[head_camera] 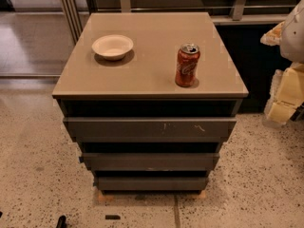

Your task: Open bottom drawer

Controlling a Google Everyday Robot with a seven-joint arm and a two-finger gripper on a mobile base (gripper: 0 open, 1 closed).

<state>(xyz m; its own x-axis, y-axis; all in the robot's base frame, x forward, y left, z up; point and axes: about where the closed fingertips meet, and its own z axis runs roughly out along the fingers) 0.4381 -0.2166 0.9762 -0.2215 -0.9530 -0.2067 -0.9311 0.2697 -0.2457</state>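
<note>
Though partly visible well right of the cabinet (149, 75), cannot tell whether gripper (288, 98) open or closed. Bottom drawer (151, 183) lowest in that cabinet, untouched.

Overall light: even indoor light, moderate, coming from above.
Sheen: soft pale reflection on the flat beige cabinet top (152, 32), strongest at its far side.
Shadows: small and soft under the white round bowl (112, 46) and the red soda can (187, 65); a black gap above the plain dark grey bottom drawer (152, 183).
Gripper: the pale cream gripper (285, 99) at the right edge is well lit.
</note>
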